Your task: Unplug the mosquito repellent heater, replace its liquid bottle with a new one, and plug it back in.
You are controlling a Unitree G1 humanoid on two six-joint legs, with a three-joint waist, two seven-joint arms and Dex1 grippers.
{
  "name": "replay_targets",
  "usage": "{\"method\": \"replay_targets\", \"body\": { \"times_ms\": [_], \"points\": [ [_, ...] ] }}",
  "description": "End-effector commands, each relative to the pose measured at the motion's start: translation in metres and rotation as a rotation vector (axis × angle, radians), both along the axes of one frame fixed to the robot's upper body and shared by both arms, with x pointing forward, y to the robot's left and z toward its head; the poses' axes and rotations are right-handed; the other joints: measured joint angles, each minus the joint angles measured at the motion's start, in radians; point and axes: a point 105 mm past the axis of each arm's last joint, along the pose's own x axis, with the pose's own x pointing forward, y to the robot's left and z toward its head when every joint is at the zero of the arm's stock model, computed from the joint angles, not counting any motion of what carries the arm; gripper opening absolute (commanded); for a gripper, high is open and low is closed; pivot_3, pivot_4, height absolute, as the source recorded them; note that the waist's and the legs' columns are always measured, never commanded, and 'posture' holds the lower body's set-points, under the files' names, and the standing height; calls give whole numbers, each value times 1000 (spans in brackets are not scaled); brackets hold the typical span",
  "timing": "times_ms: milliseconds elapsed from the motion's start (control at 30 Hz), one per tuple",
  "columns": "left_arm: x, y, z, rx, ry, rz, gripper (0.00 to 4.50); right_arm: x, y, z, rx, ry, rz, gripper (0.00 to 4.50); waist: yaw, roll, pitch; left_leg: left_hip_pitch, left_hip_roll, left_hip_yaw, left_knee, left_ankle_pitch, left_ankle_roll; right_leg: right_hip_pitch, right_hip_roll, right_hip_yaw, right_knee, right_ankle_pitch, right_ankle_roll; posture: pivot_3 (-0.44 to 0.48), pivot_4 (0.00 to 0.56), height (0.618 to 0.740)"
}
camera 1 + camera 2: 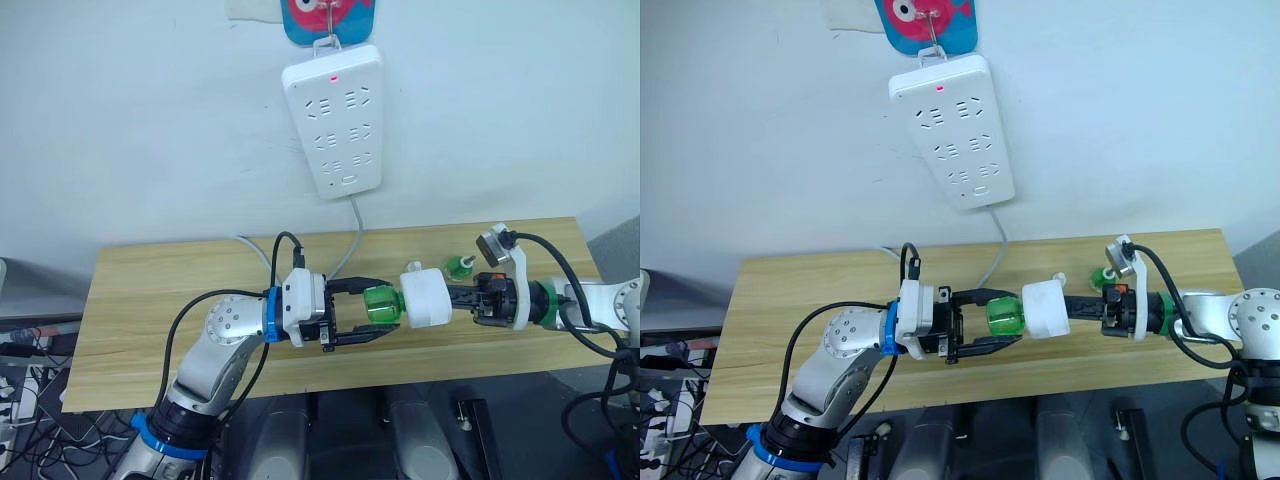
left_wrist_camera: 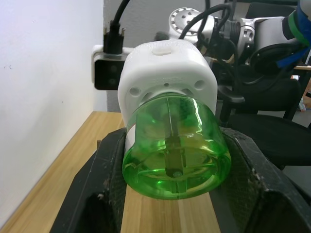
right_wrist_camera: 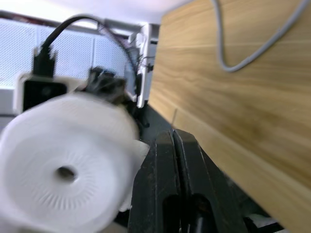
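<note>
Left gripper [image 1: 372, 311] pinches the clear green plastic bottle [image 1: 381, 304]; right gripper [image 1: 452, 296], fingers pressed together, holds nothing next to the small white rounded heater [image 1: 427, 296] over the wooden table [image 1: 150, 300].

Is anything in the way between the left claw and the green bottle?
No. The left gripper already has its fingers on either side of the green bottle, with nothing else between them. The bottle is still joined to the white heater, which it holds up over the table.

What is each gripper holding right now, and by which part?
Left gripper clamps the green bottle; right gripper holds nothing.
</note>
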Motion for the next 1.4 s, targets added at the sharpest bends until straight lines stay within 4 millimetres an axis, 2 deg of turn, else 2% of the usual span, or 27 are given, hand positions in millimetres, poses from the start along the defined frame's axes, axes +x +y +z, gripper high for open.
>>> {"method": "replay_targets", "body": {
  "times_ms": [33,300,467,600,700,867,1233,1400],
  "points": [
    [-1,0,5,-16,-42,3,2255,-19,12,16,56,-31,70,58,0,0,0,0,0,0,0,0,0,0,0,0,0,0,0,-52,364,740],
    [3,1,3,-4,-56,22,2255,-44,23,22,62,-37,136,58,-3,0,0,0,0,0,0,0,0,0,0,0,0,0,0,-58,366,740],
    [2,0,2,-1,-56,20,2255,-48,27,27,67,-72,164,58,-3,0,0,0,0,0,0,0,0,0,0,0,0,0,0,-66,366,740],
    [2,0,1,4,-58,18,2255,-48,29,40,61,-131,194,58,-4,0,0,0,0,0,0,0,0,0,0,0,0,0,0,-65,366,740],
    [3,1,0,8,-58,18,2255,-45,29,53,49,-188,210,58,-5,0,0,0,0,0,1,0,0,0,0,0,0,0,0,-70,366,740],
    [2,1,-1,11,-56,14,2255,-35,31,63,-1,-243,186,58,-5,0,0,0,0,0,0,0,0,0,0,0,-1,0,0,-78,363,740],
    [-4,2,-3,20,-55,-3,2255,1,35,76,-21,-262,81,58,-5,0,0,0,0,0,0,0,0,0,-1,0,-1,0,0,-61,361,740],
    [-5,3,-3,15,-48,-6,2255,19,29,71,-50,-252,22,58,-5,0,0,0,0,0,0,0,0,0,-1,0,-1,0,0,-59,363,740]
  ]
}}
